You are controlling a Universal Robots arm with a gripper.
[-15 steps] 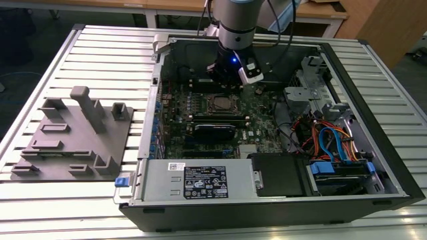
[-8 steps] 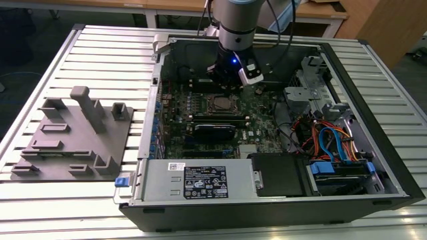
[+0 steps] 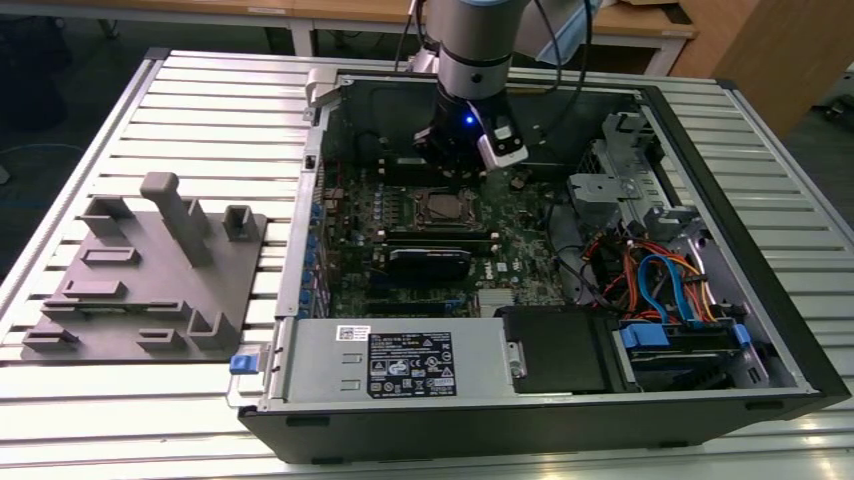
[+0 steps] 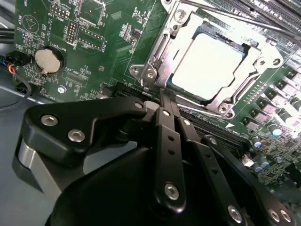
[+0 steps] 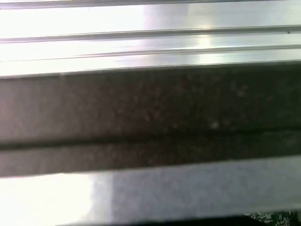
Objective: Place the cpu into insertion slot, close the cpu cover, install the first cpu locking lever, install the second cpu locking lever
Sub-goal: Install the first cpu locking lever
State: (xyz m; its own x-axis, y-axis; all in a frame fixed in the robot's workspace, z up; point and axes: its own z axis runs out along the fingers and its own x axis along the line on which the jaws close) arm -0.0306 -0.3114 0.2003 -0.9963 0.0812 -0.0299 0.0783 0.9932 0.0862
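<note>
**Cpu seated, gripper just beside the socket**

The cpu (image 4: 214, 63) lies flat in the slot (image 4: 244, 47), framed by the cover (image 4: 164, 42), just beyond the gripper (image 4: 162, 101). The jaws are closed together, holding nothing, tips near the cover's corner. The cpu is square, so no long axis. The gripper body hides the board (image 4: 94, 47) below.

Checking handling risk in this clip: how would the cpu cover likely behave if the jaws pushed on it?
The cpu cover looks like thin metal framing the cpu, so it is probably stiff but bendable under off-centre force. Its glossy surface suggests the gripper could slip on it. It seems light for its size.
</note>
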